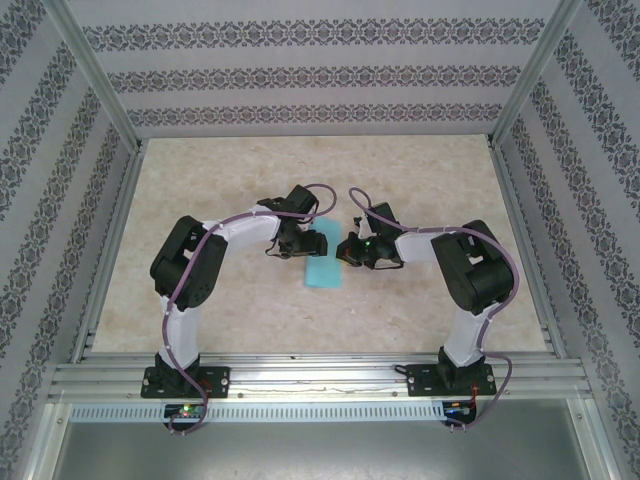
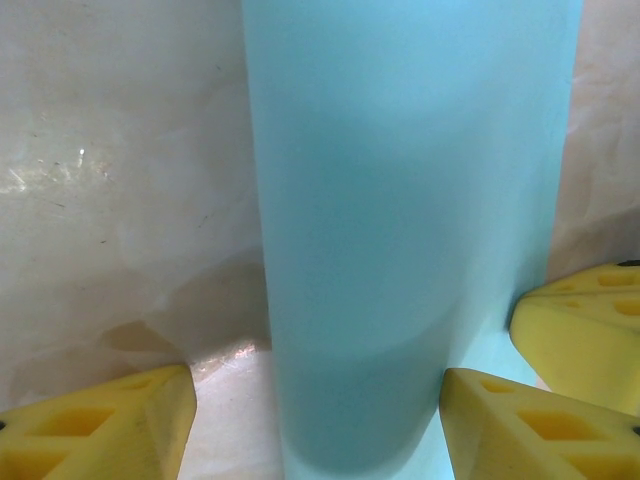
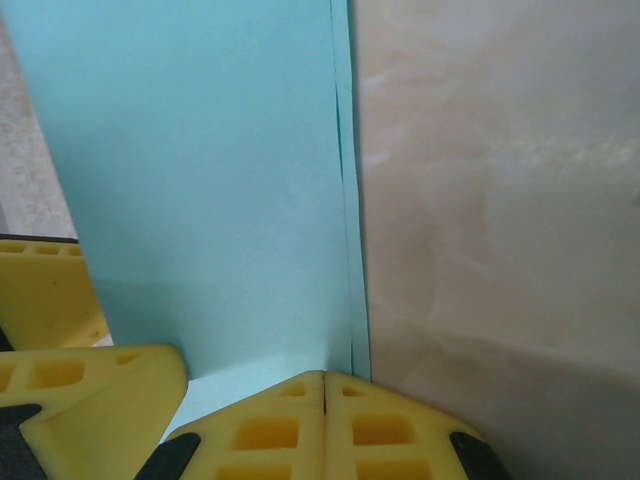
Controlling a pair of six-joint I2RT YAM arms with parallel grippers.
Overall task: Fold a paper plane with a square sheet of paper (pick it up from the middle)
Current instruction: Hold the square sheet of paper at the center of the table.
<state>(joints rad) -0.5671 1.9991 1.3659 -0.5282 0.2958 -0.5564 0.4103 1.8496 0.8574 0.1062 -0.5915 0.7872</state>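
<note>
The square sheet of paper (image 1: 323,270) is turquoise and lies folded over into a narrow rectangle on the table between both arms; it is not a pointed paper plane. In the left wrist view the paper (image 2: 400,200) bulges up softly. My left gripper (image 2: 315,410) is open, with one yellow finger (image 2: 100,425) on the table beside the paper and the other on its far side. My right gripper (image 3: 325,385) is shut, its joined tips resting on the paper (image 3: 200,180) beside its layered edge. In the top view the left gripper (image 1: 300,243) and right gripper (image 1: 352,250) flank the paper's middle.
The beige marbled table (image 1: 200,300) is ringed by an aluminium frame (image 1: 300,375) and patterned walls. The two grippers stand close together; a right finger (image 2: 590,330) shows in the left wrist view and left fingers (image 3: 90,400) in the right wrist view.
</note>
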